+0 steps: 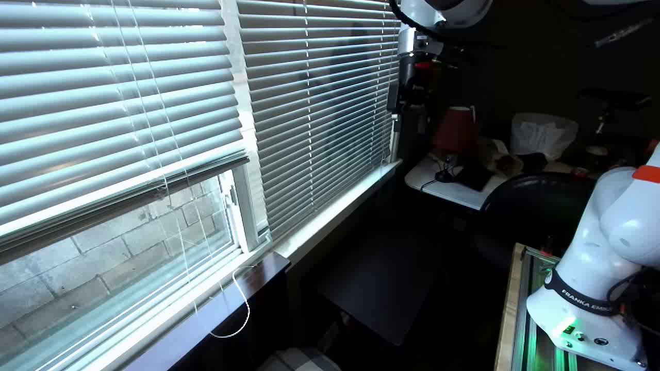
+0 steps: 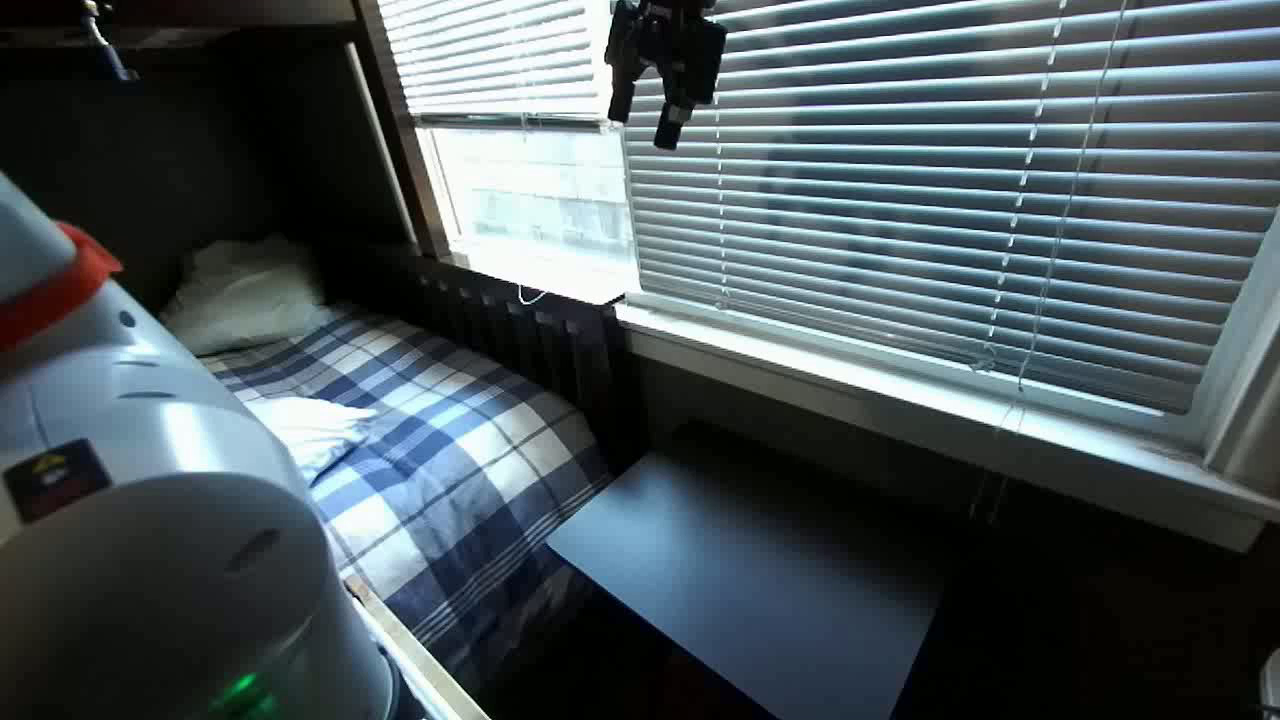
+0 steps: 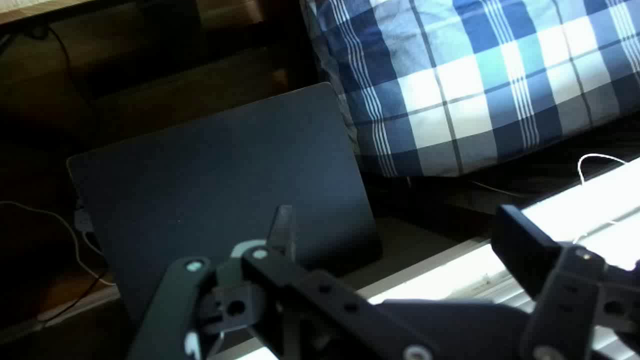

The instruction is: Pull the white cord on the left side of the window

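Note:
The white cord (image 1: pixel 249 309) hangs in thin strands in front of the left blinds and ends in a slack loop over the dark ledge. Its loop also shows in an exterior view (image 2: pixel 522 297) and at the right of the wrist view (image 3: pixel 580 167). The window (image 1: pixel 238 67) has white slat blinds, partly raised on the left section, with grey brick behind the glass. My gripper (image 2: pixel 643 122) is open and empty, its fingers pointing down, high in front of the blinds and apart from the cord. In the wrist view the gripper (image 3: pixel 400 225) has its jaws wide apart.
A dark table (image 2: pixel 760 580) stands below the sill. A bed with a plaid cover (image 2: pixel 480 430) is beside it, near a dark radiator (image 2: pixel 500 320). Other thin cords (image 2: pixel 1060 240) hang at the far blinds. A red lamp (image 1: pixel 456 126) stands on a white table (image 1: pixel 443 185).

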You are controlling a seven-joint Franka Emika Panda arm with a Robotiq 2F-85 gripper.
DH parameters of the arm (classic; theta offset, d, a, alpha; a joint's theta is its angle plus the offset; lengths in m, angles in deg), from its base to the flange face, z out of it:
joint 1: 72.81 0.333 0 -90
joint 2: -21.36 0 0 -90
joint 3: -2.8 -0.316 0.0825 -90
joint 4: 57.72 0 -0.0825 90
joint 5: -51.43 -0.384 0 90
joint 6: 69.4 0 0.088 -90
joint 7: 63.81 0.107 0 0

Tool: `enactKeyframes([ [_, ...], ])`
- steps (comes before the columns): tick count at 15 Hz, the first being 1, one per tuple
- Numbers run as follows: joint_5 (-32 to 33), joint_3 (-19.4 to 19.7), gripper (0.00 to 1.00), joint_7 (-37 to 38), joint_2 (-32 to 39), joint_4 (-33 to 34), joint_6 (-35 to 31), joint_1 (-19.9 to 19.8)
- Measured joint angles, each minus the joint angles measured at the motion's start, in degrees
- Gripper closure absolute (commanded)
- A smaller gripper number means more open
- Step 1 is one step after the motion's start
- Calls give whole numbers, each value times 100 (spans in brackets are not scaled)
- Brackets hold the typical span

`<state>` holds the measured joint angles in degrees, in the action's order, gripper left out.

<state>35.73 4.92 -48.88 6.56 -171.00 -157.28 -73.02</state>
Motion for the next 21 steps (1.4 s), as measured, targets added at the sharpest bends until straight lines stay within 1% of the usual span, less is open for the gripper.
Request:
enactKeyframes([
  [8,0,-4,0,0,0,0,0,-3],
  [10,8,-81,0,-64,0,-2,-3,8],
  [13,21,-434,0,-172,-14,-75,-6,159],
  [16,34,-887,0,-348,-56,-251,-177,467],
  [18,58,-1175,0,-501,-73,-384,-582,700],
  [21,70,-1523,0,-747,-39,-587,-1577,1016],
])
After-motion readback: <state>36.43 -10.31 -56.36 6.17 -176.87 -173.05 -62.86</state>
